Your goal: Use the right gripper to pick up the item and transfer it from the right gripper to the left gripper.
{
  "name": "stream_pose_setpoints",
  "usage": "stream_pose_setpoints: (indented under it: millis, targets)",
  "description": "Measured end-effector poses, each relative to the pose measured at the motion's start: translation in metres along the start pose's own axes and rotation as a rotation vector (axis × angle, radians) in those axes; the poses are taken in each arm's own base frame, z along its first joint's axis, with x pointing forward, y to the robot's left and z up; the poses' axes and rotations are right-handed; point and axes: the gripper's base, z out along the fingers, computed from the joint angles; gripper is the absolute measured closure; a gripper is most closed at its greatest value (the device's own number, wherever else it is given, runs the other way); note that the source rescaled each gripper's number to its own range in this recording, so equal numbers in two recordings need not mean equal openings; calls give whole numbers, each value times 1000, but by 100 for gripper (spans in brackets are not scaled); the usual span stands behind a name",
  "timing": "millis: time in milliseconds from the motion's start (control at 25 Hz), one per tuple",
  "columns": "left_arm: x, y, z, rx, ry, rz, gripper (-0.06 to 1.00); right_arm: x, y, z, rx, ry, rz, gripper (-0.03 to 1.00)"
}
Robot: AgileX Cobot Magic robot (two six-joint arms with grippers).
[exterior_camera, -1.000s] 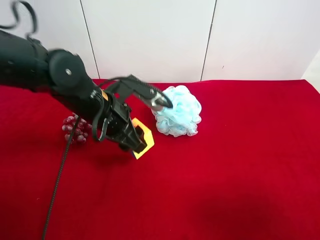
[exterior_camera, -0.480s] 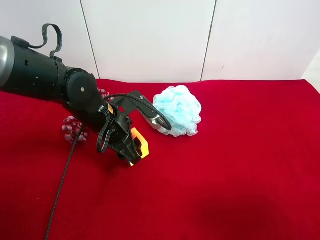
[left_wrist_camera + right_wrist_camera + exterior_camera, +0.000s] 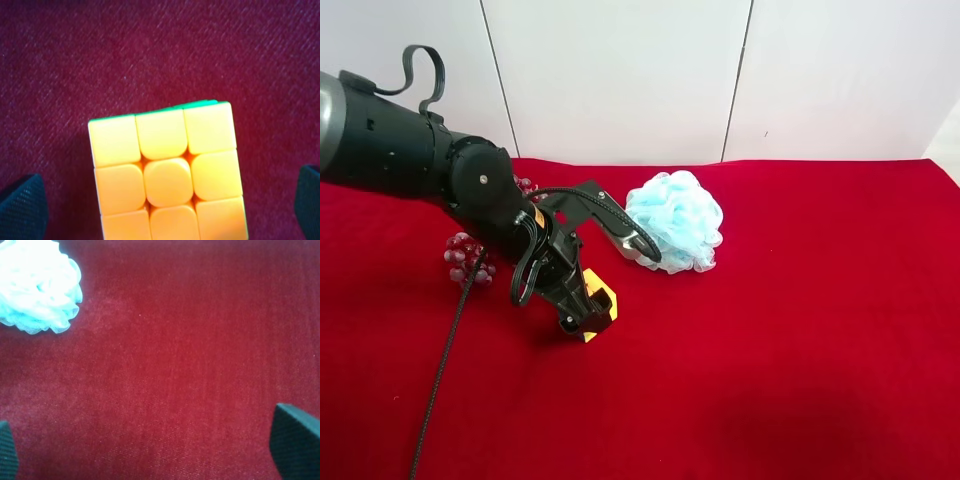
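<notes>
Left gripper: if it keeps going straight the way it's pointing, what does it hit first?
The Rubik's cube, most likely: it sits between the open left gripper fingers, orange face toward the camera, on the red cloth. Depth to it is unclear.

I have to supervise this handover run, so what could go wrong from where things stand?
The left gripper is open with the cube between its fingertips, having just released it, so it may nudge the cube as it pulls away. The right gripper is open over bare red cloth, nothing between its fingertips; closing there would grasp nothing. In the exterior high view the arm's dark link sits close to the bath pouf and may nudge it.
</notes>
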Motion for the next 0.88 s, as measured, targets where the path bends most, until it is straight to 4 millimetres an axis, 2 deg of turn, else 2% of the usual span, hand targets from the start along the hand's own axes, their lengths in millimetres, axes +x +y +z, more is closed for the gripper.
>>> stream_pose_setpoints:
  millis: [200, 440, 680, 880]
  targets:
    - [-4, -4, -35, 15, -15, 10, -5, 0, 0, 0, 0, 0, 0, -3]
    - [0, -13, -104, 44, -35, -50, -5, 0, 0, 0, 0, 0, 0, -3]
    - [19, -26, -184, 45, -125, -122, -5, 0, 0, 0, 0, 0, 0, -3]
    - [51, -40, -248, 37, -228, -118, -5, 0, 0, 0, 0, 0, 0, -3]
